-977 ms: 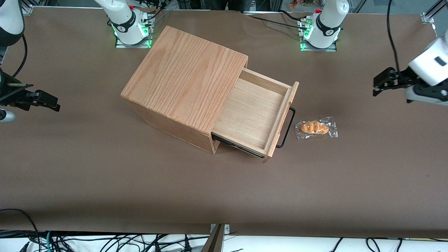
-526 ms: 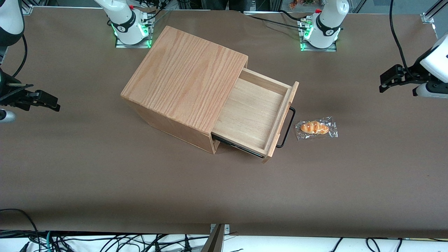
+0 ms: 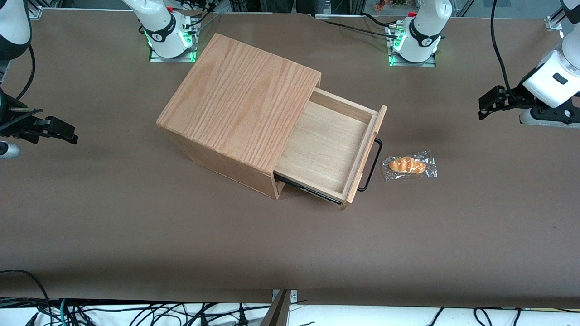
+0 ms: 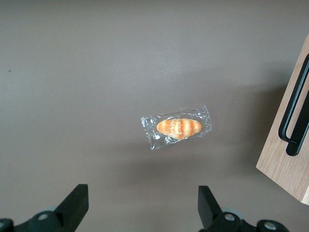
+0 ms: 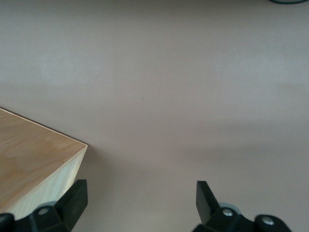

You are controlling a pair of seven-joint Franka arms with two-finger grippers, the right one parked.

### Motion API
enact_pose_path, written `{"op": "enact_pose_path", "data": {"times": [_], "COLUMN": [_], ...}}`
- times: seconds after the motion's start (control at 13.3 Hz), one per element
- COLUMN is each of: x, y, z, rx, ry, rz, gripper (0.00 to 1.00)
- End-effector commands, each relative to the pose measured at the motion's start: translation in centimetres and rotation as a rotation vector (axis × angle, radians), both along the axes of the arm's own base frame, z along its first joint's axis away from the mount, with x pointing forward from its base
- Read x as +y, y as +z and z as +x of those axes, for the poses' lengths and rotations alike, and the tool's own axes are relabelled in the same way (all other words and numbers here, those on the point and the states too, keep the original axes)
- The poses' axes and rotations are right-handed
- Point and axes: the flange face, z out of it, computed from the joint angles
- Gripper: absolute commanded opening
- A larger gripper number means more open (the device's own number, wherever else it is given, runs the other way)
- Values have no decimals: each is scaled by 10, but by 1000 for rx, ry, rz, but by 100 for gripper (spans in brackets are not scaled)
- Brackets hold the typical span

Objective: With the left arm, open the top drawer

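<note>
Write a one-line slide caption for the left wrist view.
Open left gripper hovers above the table, over the wrapped bread roll, with the top drawer and its black handle alongside.

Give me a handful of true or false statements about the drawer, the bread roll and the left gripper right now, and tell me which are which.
1. The top drawer is pulled out of the wooden box. True.
2. The bread roll lies inside the drawer. False: it lies on the table, in front of the drawer, near the black handle.
3. The left gripper grips the handle. False: it hangs open above the table toward the working arm's end, holding nothing.
4. The drawer is empty inside. True.
5. The roll is unwrapped. False: it sits in clear plastic wrap.
</note>
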Motion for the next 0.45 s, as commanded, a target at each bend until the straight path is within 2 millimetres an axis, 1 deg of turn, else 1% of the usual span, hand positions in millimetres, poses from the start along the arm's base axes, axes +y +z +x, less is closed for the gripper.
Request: {"op": "enact_pose_path", "data": {"times": [0.0,0.38], "x": [-2,-2], "y": [3,3], "z": [-9,-9], "rx": [-16,-11], "ry": [11,11], "rz": [-15,-15], "gripper": [100,100]}}
